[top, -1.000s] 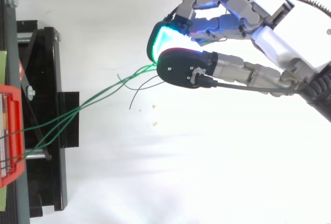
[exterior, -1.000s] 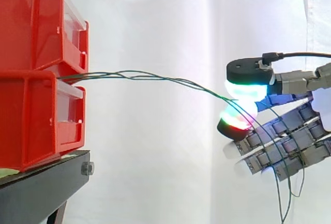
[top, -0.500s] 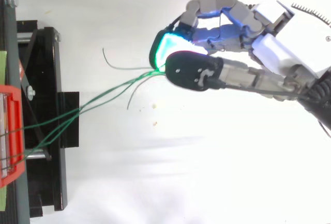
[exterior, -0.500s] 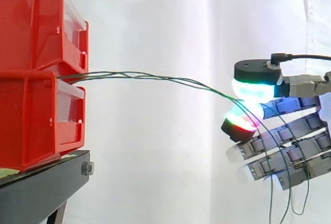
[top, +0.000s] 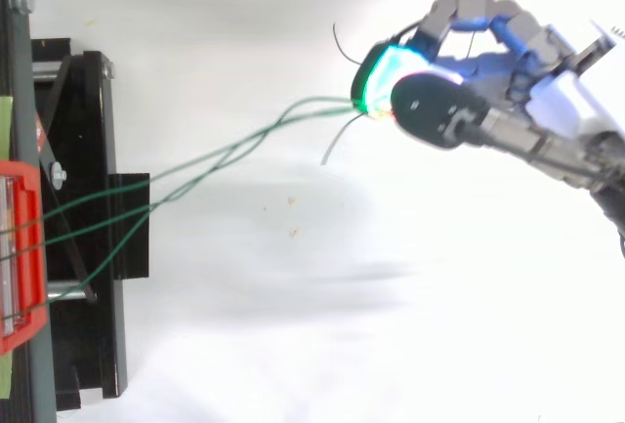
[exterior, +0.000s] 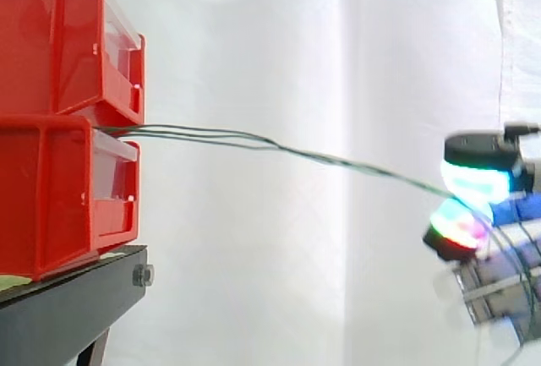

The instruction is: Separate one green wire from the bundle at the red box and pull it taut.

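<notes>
Two red bins (exterior: 59, 121) are stacked on a black stand (exterior: 68, 307) at the left of the side view. The hand (top: 527, 140) is well apart from them, its glowing fingertips (exterior: 473, 182) pinched closed on the green wires (exterior: 270, 142). These wires run from between the bins to the hand, with loose ends sticking out by the pinch
</notes>
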`<action>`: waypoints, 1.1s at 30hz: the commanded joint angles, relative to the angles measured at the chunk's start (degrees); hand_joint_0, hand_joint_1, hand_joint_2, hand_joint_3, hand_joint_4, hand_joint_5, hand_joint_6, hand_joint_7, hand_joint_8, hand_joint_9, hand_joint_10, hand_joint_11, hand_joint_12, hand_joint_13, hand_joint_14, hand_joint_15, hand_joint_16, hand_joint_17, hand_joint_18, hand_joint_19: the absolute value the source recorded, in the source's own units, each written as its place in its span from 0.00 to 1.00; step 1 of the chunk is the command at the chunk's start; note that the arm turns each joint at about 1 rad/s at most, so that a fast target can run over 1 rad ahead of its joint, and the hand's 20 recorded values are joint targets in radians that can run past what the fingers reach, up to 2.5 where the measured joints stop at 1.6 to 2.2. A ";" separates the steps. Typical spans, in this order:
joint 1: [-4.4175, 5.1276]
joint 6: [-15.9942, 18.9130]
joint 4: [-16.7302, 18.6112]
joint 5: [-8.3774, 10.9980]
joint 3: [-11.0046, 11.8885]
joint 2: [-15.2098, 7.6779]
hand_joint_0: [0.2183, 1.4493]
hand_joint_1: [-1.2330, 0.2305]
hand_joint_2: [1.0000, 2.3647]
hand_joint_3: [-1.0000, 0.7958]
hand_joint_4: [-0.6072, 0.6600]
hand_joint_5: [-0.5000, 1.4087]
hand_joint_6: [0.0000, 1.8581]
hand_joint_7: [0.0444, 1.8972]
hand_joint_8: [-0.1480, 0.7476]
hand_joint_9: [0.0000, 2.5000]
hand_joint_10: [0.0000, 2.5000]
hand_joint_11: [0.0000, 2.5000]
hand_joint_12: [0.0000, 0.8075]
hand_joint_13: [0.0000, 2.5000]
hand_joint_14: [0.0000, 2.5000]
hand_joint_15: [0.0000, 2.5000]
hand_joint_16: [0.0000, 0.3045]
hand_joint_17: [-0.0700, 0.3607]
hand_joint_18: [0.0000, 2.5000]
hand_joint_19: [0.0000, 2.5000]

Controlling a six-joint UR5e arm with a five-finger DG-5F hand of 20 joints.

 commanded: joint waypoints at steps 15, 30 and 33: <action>-2.13 -27.78 19.40 -23.51 -4.23 -0.01 0.32 0.35 0.01 0.46 0.46 0.20 0.47 0.58 0.43 0.38 0.01 0.12 0.43 0.29 0.01 0.13 0.17 0.43 0.25 0.21; -1.96 -34.28 18.96 -22.98 -3.96 0.07 0.32 0.35 0.01 0.47 0.47 0.20 0.47 0.58 0.43 0.38 0.00 0.12 0.43 0.29 0.01 0.13 0.17 0.43 0.25 0.21; -1.96 -37.62 17.20 -20.70 -2.64 0.07 0.32 0.35 0.01 0.46 0.46 0.20 0.47 0.58 0.43 0.38 0.00 0.11 0.43 0.29 0.01 0.14 0.17 0.43 0.25 0.21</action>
